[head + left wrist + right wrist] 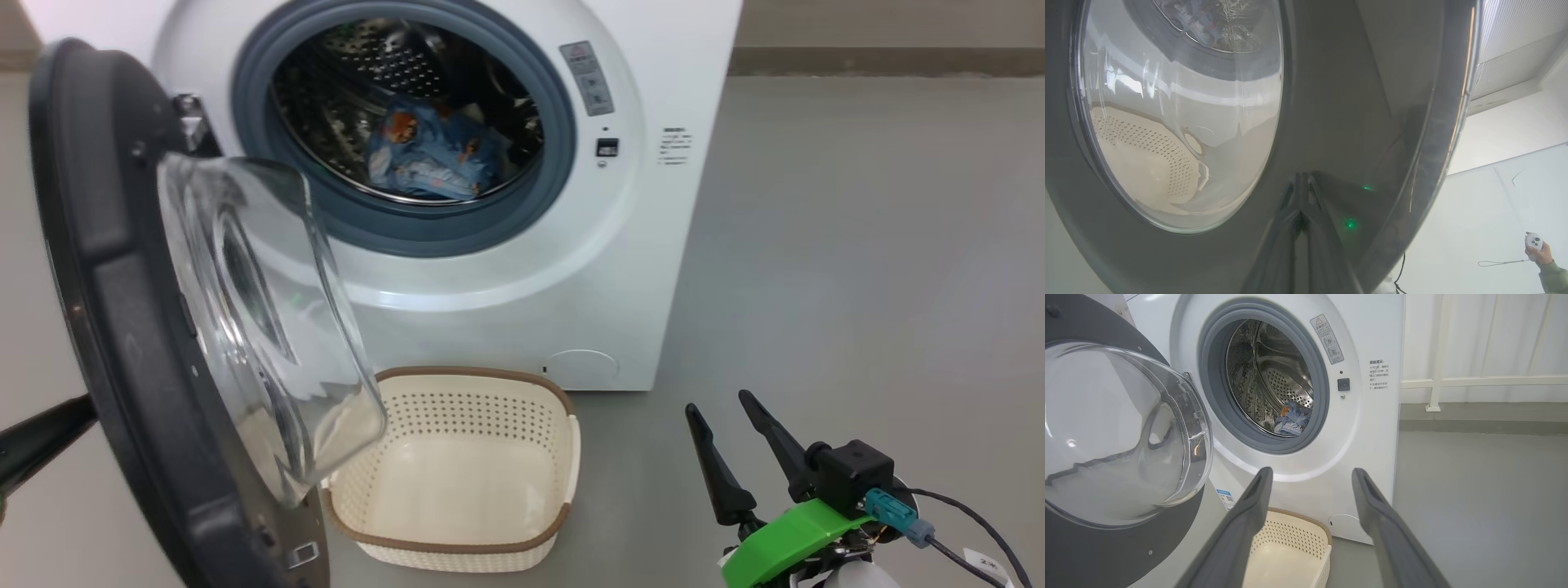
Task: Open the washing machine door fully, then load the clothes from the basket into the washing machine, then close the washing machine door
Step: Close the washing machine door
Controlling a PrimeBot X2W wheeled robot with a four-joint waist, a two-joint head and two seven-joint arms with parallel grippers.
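left gripper (1301, 183): fingers pressed together, tips at the outer face of the washing machine door (1339, 102), on the glossy black ring just beside the glass. Couldn't confirm contact.
door position: stood partway out from the washing machine (653, 245), hinged on the robot's left, glass bowl (261, 327) bulging toward the machine. It stood between the left gripper and the basket (465, 408).
right gripper (718, 402): fingers spread wide, nothing held, low on the right, well apart from the door.
clothes (433, 151): blue printed bundle lay at the bottom of the steel drum (384, 65), well apart from both grippers.
basket spot: on the floor (857, 286) just in front of the machine, under the opening.
head view: a dark finger poked out behind the door's left edge.
left wrist view: basket seen through the glass. A person's hand (1539, 254) held a white controller (1534, 241) at lower right.
right wrist view: blue sticker (1226, 497) below the door and a white railing (1437, 381) beyond the machine.
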